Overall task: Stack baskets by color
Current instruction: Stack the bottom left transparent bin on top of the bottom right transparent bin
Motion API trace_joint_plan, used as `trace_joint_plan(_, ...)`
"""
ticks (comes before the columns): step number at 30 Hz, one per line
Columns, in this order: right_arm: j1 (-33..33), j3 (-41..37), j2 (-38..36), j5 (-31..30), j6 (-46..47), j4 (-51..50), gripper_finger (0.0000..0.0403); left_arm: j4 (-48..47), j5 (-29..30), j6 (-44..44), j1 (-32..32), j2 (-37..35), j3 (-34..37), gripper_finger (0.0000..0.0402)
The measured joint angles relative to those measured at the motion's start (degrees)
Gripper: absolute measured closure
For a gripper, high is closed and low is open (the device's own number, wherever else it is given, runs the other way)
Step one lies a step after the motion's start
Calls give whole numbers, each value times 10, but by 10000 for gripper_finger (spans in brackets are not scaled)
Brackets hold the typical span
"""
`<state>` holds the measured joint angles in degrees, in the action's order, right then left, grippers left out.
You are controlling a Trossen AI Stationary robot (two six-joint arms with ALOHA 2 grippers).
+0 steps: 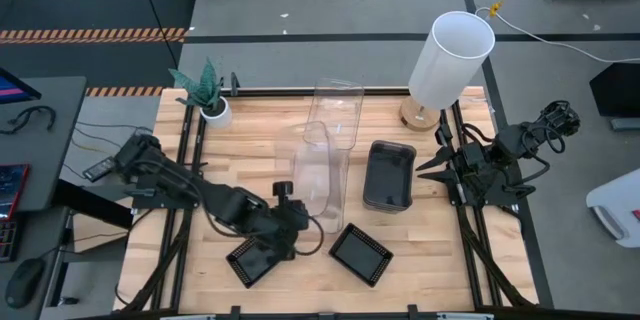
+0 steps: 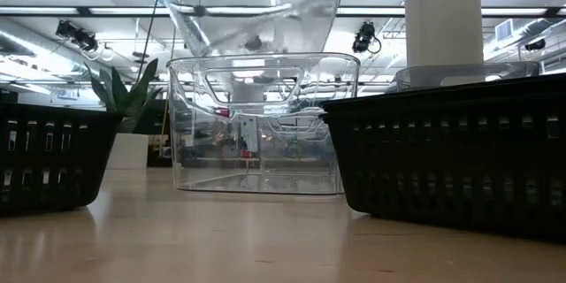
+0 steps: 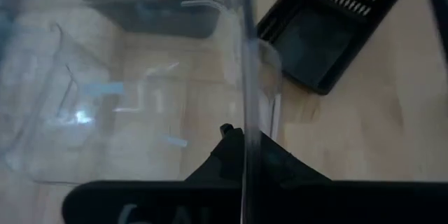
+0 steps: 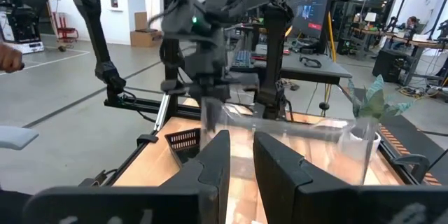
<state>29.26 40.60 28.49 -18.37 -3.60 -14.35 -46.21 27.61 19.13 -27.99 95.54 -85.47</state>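
Two shallow black baskets lie nearest the table's front edge. One (image 1: 361, 253) is in front of the smoky grey bin (image 1: 390, 175). The other (image 1: 255, 258) is farther off on the left arm's side, half under that arm.

The left gripper (image 1: 297, 214) is just behind this second basket, well to the left-arm side of the grey bin. Its jaws are clamped together on the thin side wall of a clear bin (image 1: 320, 175). In the left wrist view that wall runs straight up between the dark fingers (image 3: 227, 155). The clear bin is tilted, and in the low view it hangs off the table (image 2: 256, 0), above another clear bin. From above, it shows just beside the grey bin on the left-arm side.

The grey bin itself rests flat on the wood, mouth up.

A third clear bin (image 1: 338, 110) stands upright on the table behind the grey bin, a little toward the left arm's side. In the low view it shows behind the one directly under the raised bin (image 2: 261, 124).

The right gripper (image 1: 440, 167) waits at the table's edge on the far side of the grey bin. Its fingers are slightly apart with nothing between them (image 4: 241, 140).

A white plant pot (image 1: 214, 112) stands farthest back, well off toward the left arm's side. The white lamp shade (image 1: 450, 55) is behind the grey bin, toward the right arm.
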Motion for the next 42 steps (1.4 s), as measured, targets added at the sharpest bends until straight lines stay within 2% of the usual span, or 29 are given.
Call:
trace_joint_plan(14,0,0,0,0,0,-1,332,13,-106,35,23,30,0,392)
trace_joint_plan(17,0,0,0,0,0,-1,332,13,-107,11,19,30,0,392)
trace_joint_plan(23,0,0,0,0,0,-1,332,3,-51,-45,-6,30,0,392)
trace_joint_plan(27,0,0,0,0,0,-2,332,-1,-42,-36,-12,30,0,392)
trace_joint_plan(36,0,0,0,0,0,-2,332,-6,-122,24,6,30,0,392)
trace_joint_plan(42,0,0,0,0,0,-2,332,-10,-126,27,19,30,0,389)
